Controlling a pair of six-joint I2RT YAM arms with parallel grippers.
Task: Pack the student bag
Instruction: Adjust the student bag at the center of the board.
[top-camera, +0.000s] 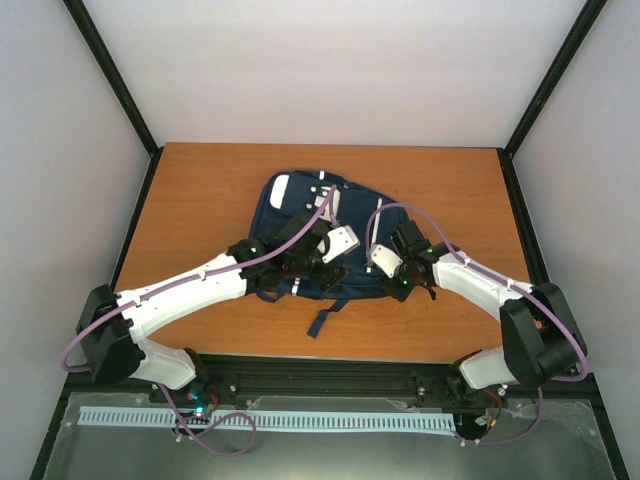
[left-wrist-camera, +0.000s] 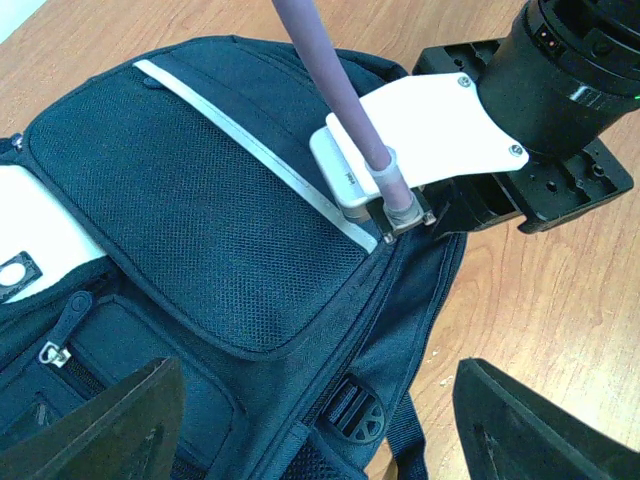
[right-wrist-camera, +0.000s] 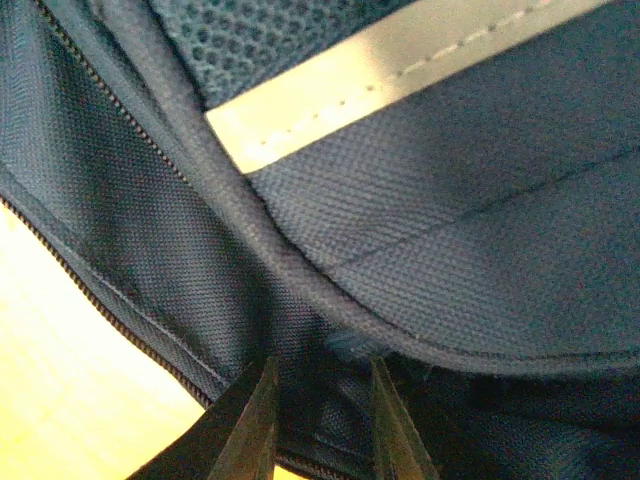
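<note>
The student bag (top-camera: 300, 205) is navy and lies flat in the middle of the wooden table, with its white patch (top-camera: 281, 190) at the far left. My left gripper (top-camera: 300, 262) hovers over the bag's near half. In the left wrist view (left-wrist-camera: 320, 430) it is wide open and empty above a black buckle (left-wrist-camera: 357, 412). My right gripper (top-camera: 388, 278) is at the bag's right edge. In the right wrist view (right-wrist-camera: 322, 420) its fingers are nearly together, with a fold of the bag's fabric (right-wrist-camera: 480, 240) between them, below a white stripe (right-wrist-camera: 400, 70).
A dark strap (top-camera: 325, 318) trails off the bag toward the table's near edge. The right arm's wrist and white camera mount (left-wrist-camera: 440, 120) sit close over the bag's right side. Grey walls and black posts enclose the wooden table (top-camera: 200, 190).
</note>
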